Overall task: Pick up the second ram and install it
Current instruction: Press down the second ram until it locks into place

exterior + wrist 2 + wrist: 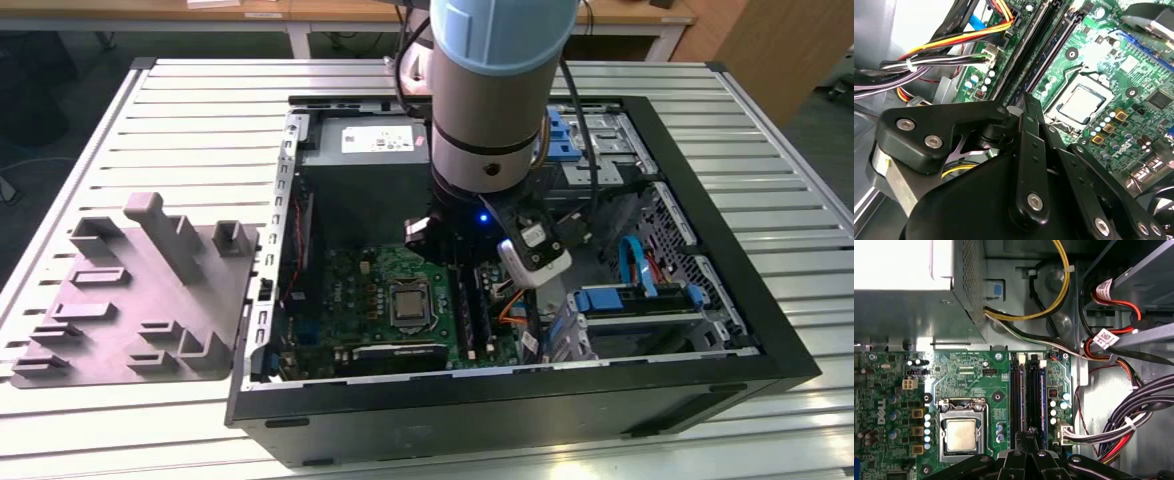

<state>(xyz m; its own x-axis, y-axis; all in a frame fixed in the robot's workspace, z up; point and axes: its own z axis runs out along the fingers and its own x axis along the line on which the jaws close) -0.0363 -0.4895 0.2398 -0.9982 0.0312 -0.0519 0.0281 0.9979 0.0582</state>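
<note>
Your black fingers [1030,436] are pressed together, tips down at the memory slots, touching the thin dark bluish-green ram stick [1031,390] seated there.

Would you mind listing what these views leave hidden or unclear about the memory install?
- Gripper fingertips: in both wrist views its own black linkage covers them, so any grip on the second ram is unclear.
- Memory slots: near ends hidden behind the linkage in the first wrist view; in the exterior view, the arm overhangs them.
</note>
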